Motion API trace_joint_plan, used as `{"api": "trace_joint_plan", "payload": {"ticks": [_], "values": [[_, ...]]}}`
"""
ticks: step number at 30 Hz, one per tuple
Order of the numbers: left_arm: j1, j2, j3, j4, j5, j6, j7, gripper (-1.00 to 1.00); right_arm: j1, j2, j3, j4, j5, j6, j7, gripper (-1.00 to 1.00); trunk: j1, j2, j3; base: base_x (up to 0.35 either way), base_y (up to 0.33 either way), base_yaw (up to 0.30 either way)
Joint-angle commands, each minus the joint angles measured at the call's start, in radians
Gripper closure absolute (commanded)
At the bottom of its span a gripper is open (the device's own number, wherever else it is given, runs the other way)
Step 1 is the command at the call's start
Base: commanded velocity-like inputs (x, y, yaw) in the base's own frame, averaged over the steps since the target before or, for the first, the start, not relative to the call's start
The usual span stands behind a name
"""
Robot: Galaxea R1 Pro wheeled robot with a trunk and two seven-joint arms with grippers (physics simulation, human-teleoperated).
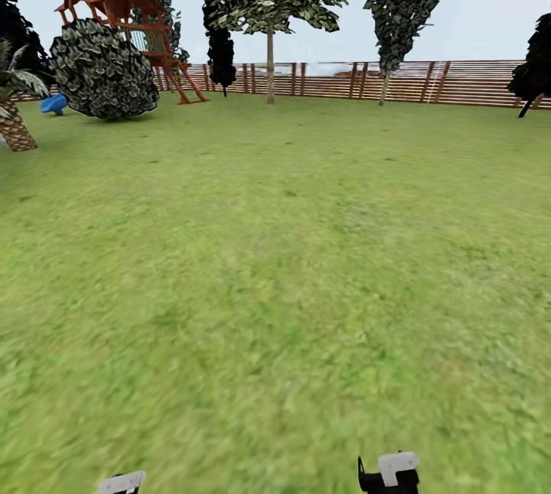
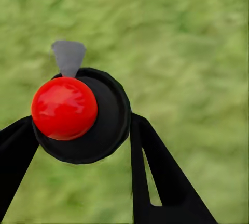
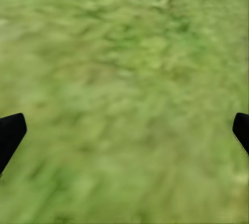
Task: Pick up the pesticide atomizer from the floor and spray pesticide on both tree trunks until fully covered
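Crossing lawn [image 1: 291,264]. Atomizer [image 2: 78,115] already picked up, pinched between left gripper [image 2: 85,146] fingers. Right gripper [image 3: 124,135] fingers spread, empty. Pale-trunked tree [image 1: 269,58] seen far ahead by fence [image 1: 459,81]; spraying judged not begun.

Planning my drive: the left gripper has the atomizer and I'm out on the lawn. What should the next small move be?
Probably roll forward across the lawn toward the pale-trunked tree by the fence. The left gripper is shut on the atomizer, so pickup looks done, but the trunk is far away, likely beyond spray reach. The right gripper is open over grass.
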Motion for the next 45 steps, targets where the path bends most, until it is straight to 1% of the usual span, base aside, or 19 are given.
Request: {"api": "trace_joint_plan", "payload": {"ticks": [1,13,18,45], "values": [[-0.001,0.0,-0.007,0.001,0.011,-0.003,-0.004,1.0,-0.001,0.0,0.007,0.001,0.005,0.001,-0.01,-1.0,0.0,0.0,-0.001,0.337,0.0,0.0],[-0.001,0.0,-0.007,0.001,0.009,-0.004,-0.004,1.0,0.006,-0.001,0.007,0.001,0.004,0.001,-0.013,-1.0,0.0,0.0,-0.001,0.337,0.0,0.0],[-0.001,0.0,-0.007,0.001,0.009,-0.004,-0.004,1.0,0.007,0.004,0.007,0.001,0.003,0.002,-0.013,-1.0,0.0,0.0,-0.001,0.337,0.0,0.0],[-0.001,0.003,-0.005,0.001,0.008,-0.003,-0.004,1.0,0.007,0.005,0.007,0.001,0.003,0.002,-0.013,-1.0,0.0,0.0,-0.001,0.337,0.0,0.0]]}}
